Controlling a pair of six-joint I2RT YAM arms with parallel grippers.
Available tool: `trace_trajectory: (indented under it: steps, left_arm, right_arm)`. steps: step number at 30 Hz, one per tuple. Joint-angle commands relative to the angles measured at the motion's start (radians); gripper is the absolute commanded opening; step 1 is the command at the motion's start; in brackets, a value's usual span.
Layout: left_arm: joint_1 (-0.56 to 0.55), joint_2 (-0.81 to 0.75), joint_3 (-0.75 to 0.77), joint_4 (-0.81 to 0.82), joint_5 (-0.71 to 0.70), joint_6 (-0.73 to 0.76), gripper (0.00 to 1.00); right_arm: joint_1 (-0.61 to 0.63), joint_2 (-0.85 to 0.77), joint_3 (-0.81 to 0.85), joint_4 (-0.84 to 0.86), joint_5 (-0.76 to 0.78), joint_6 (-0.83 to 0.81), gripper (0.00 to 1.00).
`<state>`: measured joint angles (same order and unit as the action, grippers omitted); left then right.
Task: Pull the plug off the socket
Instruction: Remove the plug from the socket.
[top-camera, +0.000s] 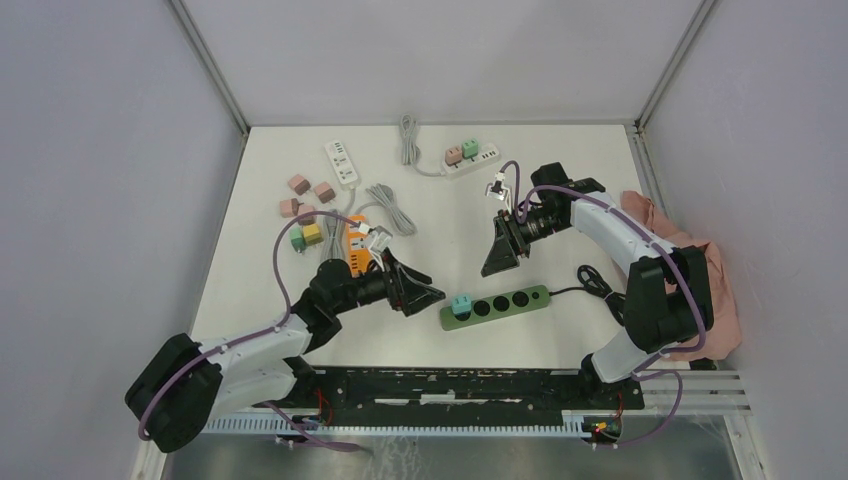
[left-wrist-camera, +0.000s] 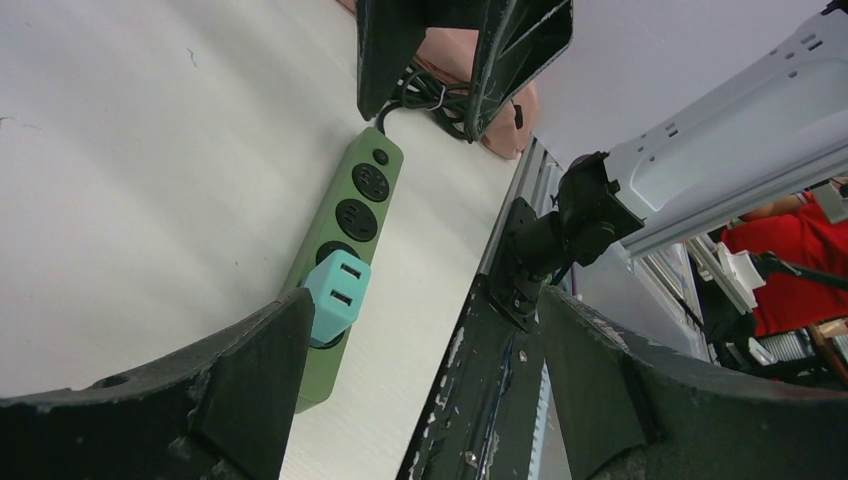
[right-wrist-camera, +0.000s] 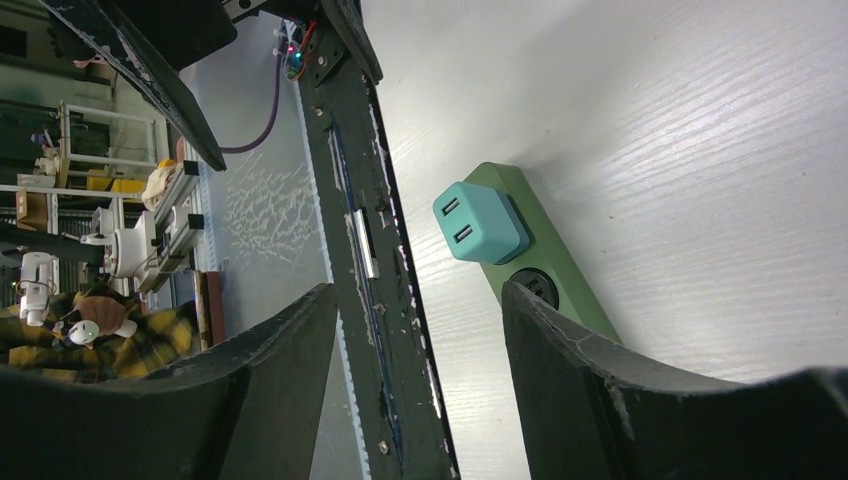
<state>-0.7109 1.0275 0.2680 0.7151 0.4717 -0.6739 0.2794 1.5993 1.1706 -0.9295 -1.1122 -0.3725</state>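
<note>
Heads up, your teal cube-shaped plug is seated in the long green plastic power strip, in the socket at the strip's 9 o'clock end as seen from the top camera. The strip lies flat on the white table, toward the 6 o'clock edge, a bit tilted so the far end climbs toward 2 o'clock. Its black cable bunches up off the 3 o'clock end.

Your left gripper sits at 9 o'clock of the plug, near it but not touching. Its jaws are spread wide with nothing between them, and its wrist camera shows the plug just past the left finger.

Your right gripper hangs at about 1 o'clock of the plug, above the strip and clear of it. Its jaws are roughly half apart and it holds nothing either.

Other stuff on the table: an orange power strip and some loose pink cube plugs around 10 o'clock, two white power strips toward 12, and a pink cloth bunched at the 3 o'clock edge
</note>
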Motion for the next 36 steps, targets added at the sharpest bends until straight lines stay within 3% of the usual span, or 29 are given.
trace_trajectory:
  steps: [1,18,36]
  left_arm:
    - [-0.020,0.009,0.003,0.064,-0.019,0.056,0.88]
    - [-0.099,0.065,0.029,0.050,0.004,0.130,0.88]
    - [-0.261,0.112,0.121,-0.154,-0.224,0.306,0.87]
  right_arm:
    - [-0.005,-0.034,0.041,-0.004,-0.017,-0.025,0.67]
    - [-0.005,-0.032,0.043,-0.013,-0.018,-0.038,0.67]
    - [-0.005,-0.031,0.047,-0.026,-0.015,-0.054,0.67]
